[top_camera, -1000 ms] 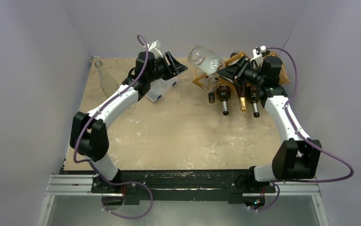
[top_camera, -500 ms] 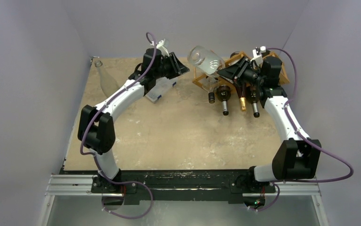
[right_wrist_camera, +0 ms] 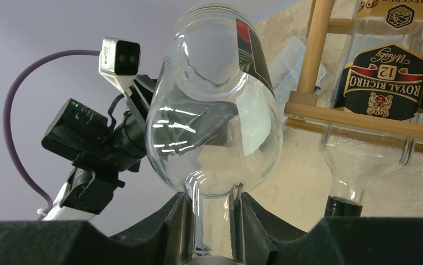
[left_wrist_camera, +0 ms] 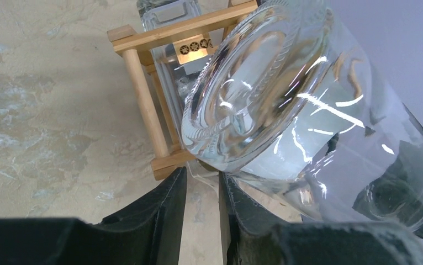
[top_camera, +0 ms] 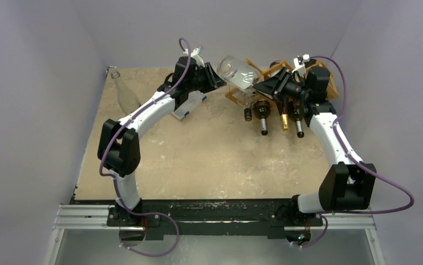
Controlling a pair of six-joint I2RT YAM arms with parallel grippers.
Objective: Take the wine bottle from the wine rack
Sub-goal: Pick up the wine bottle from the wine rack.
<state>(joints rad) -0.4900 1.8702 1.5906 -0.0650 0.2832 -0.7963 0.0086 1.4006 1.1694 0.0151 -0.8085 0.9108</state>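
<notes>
Lift-out step: right end effector clamped on neck of clear glass wine bottle, tilted above light-brown wooden lattice wine rack. Left end effector nearly together, empty. Next, likely: carry clear of rods.

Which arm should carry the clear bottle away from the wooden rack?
Right. The right gripper is clamped around the clear bottle by its neck, holding it tilted beside the wine rack. The left gripper sits near the bottle's base, holding nothing.
</notes>
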